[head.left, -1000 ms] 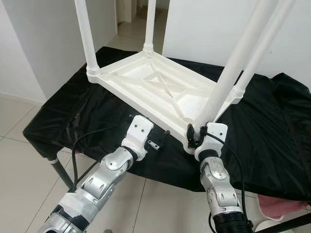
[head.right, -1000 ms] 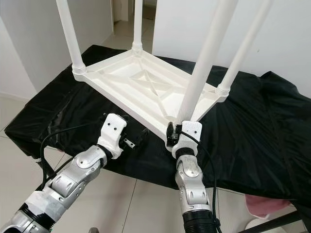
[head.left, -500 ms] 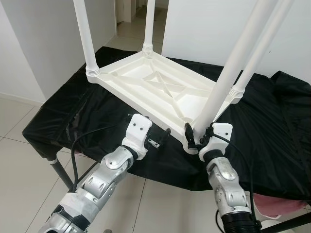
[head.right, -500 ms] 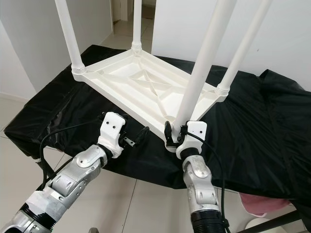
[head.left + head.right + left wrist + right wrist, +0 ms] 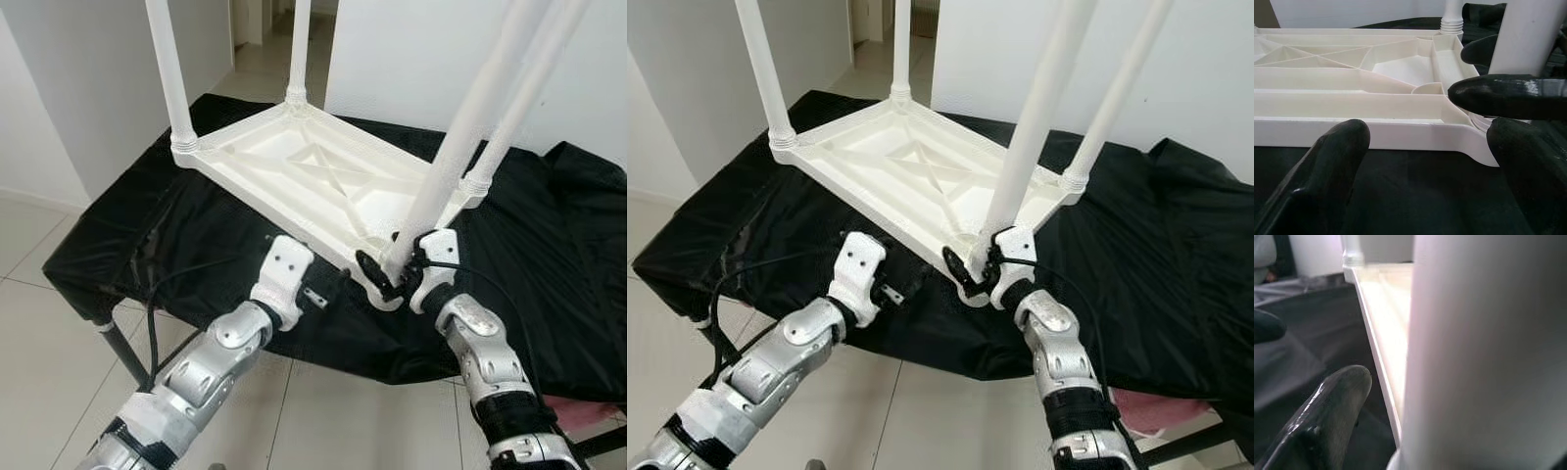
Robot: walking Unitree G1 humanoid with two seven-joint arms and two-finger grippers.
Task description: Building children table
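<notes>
1. The white plastic children's table (image 5: pixel 323 186) lies upside down on a work surface draped in black cloth (image 5: pixel 147 235). Its four legs point upward and its ribbed underside is exposed.

2. Left gripper (image 5: pixel 333 286): it sits low over the cloth, just in front of the table's near long edge, fingers pointing toward the near right corner. In the left wrist view its two black fingers (image 5: pixel 1327 171) stand spread apart with nothing between them. It is free and holds nothing.

3. Near right leg (image 5: pixel 460 137): it rises from the corner socket on a steep slant, leaning up and away to the robot's right, roughly parallel with the far right leg. Judgement: whether the leg is fully seated cannot be told.

4. Right gripper (image 5: pixel 390 269): it is at the foot of this leg. One finger (image 5: pixel 372 272) curls round the left of the base and the wrist lies to the right, so the leg stands between the fingers. Whether they press the leg cannot be told; in the right wrist view the leg lies hard against the camera.

5. Deciding relation: the leg's long axis runs upward from the right gripper, which is the nearer; the left gripper lies beside the socket, placed to steady the frame.

6. No brand, label or writing is legible.
</notes>
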